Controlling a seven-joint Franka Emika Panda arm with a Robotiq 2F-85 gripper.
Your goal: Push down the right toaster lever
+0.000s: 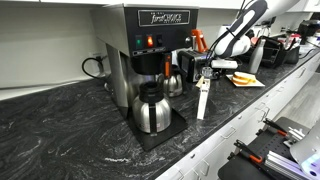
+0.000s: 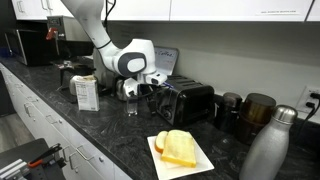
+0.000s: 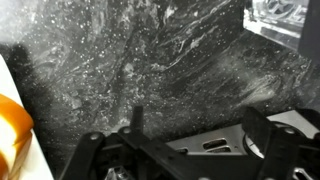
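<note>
The toaster (image 2: 192, 101) is a small box with a shiny front and black sides, standing on the dark marble counter (image 2: 120, 135). It also shows in an exterior view (image 1: 188, 65) behind the coffee brewer. My gripper (image 2: 150, 90) is at the toaster's end, low over the counter, and shows in the other exterior view too (image 1: 213, 66). In the wrist view the two fingers stand wide apart (image 3: 195, 130), with the toaster's slotted top (image 3: 205, 146) between them. The gripper is open and holds nothing. I cannot make out the levers.
A big black-and-steel coffee brewer (image 1: 145, 45) with a round steel carafe (image 1: 152, 108) stands on the counter. A white box (image 2: 87, 92) is beside the gripper. A plate of toast (image 2: 181, 150) lies in front of the toaster and a steel bottle (image 2: 270, 145) stands nearby.
</note>
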